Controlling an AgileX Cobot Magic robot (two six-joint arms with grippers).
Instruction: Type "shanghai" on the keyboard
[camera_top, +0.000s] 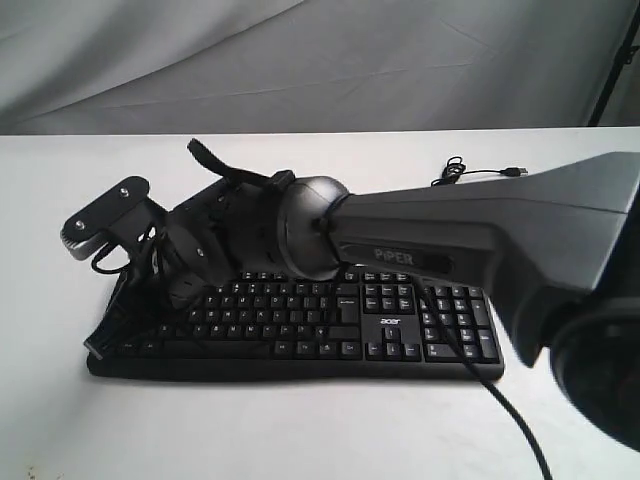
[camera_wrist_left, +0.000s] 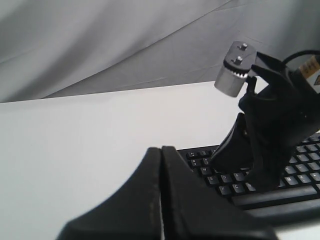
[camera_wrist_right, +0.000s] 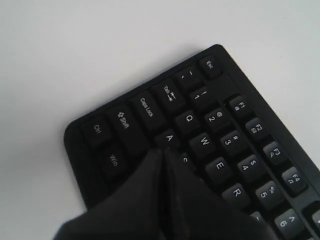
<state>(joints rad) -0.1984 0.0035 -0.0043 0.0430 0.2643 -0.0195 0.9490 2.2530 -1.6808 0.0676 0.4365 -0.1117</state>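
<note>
A smooth white flat tabletop (camera_top: 300, 440) fills the near scene under soft, even light. Behind its far edge hangs a grey creased fabric backdrop (camera_top: 300, 60). At the far right, a thin black slanted pole (camera_top: 612, 70) crosses the cloth.

My right arm (camera_top: 470, 235) reaches far across toward my left, right pincer (camera_wrist_right: 164, 151) closed, tips pointing down; my left pincer (camera_wrist_left: 161, 148) is closed too.

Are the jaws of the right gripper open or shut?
Shut. In the right wrist view, the right gripper shows its jaws pressed together without a gap, the tip by the A key of the keyboard.
</note>
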